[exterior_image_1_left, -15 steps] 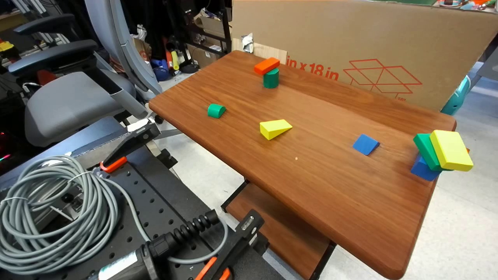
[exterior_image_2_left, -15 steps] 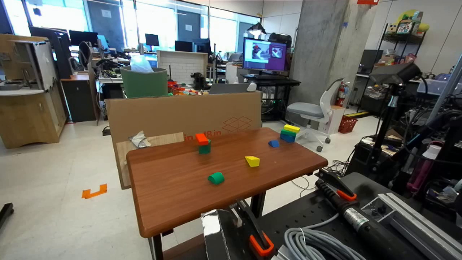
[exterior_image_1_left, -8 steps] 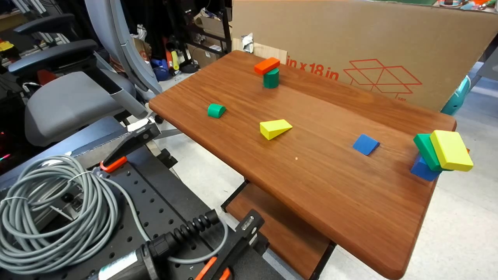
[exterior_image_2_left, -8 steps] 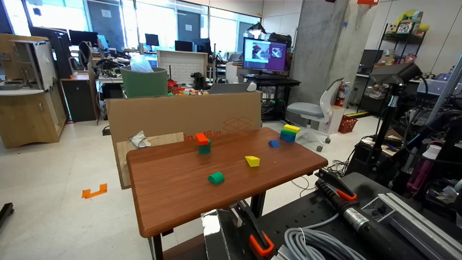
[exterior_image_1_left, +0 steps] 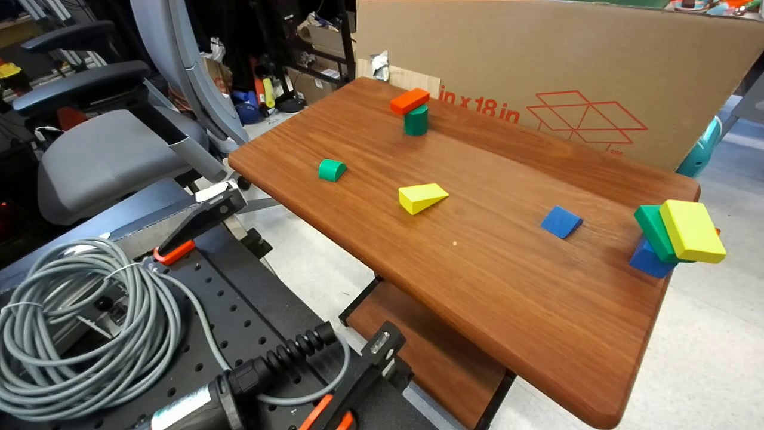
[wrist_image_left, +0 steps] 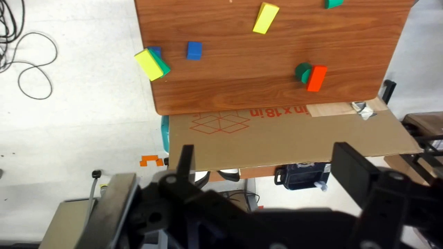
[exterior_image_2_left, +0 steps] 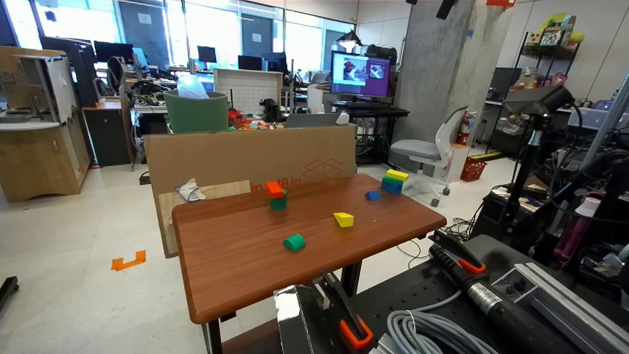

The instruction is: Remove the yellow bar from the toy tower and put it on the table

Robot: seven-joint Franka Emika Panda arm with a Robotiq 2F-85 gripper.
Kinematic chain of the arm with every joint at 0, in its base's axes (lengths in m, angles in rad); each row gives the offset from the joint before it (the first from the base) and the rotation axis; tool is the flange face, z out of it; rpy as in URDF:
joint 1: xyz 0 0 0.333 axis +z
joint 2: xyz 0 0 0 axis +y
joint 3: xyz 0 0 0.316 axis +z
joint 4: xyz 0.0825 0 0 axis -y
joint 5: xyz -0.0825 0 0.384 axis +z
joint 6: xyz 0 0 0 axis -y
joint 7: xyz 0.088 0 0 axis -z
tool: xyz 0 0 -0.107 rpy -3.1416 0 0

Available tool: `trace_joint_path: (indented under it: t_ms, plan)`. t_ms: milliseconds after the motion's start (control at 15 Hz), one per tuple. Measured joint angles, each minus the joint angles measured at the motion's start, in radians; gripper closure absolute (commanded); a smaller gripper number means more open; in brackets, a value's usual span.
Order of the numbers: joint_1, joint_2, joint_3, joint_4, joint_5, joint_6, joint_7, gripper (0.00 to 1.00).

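The yellow bar (exterior_image_1_left: 692, 231) lies flat on top of the toy tower, above the green block (exterior_image_1_left: 655, 230) and the blue block (exterior_image_1_left: 652, 259). The tower stands near one end of the table (exterior_image_1_left: 513, 280). The bar and tower also show in an exterior view (exterior_image_2_left: 397, 175) at the table's far right. In the wrist view the bar (wrist_image_left: 149, 64) overhangs the table's edge. My gripper (wrist_image_left: 263, 145) is open and empty, high above the table. Its dark fingertips (exterior_image_2_left: 428, 6) just show at the top edge of an exterior view.
On the table are a blue block (exterior_image_1_left: 561, 222), a yellow wedge (exterior_image_1_left: 421, 197), a small green block (exterior_image_1_left: 332, 170), and an orange block (exterior_image_1_left: 410, 101) on a green cylinder (exterior_image_1_left: 416, 121). A large cardboard box (exterior_image_1_left: 537, 71) stands along the table's long side.
The dark gripper fingertips have come down into the top of an exterior view, where they were out of view one second ago. The blocks and tower have not moved.
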Motion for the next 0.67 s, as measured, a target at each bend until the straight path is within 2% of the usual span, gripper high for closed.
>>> trace_joint_path:
  t_ms: [267, 667]
  plan:
    - [-0.045, 0.143, -0.014, 0.106, 0.023, 0.029, -0.090, 0.00]
    - [-0.118, 0.332, -0.008, 0.236, 0.125, 0.029, -0.194, 0.00]
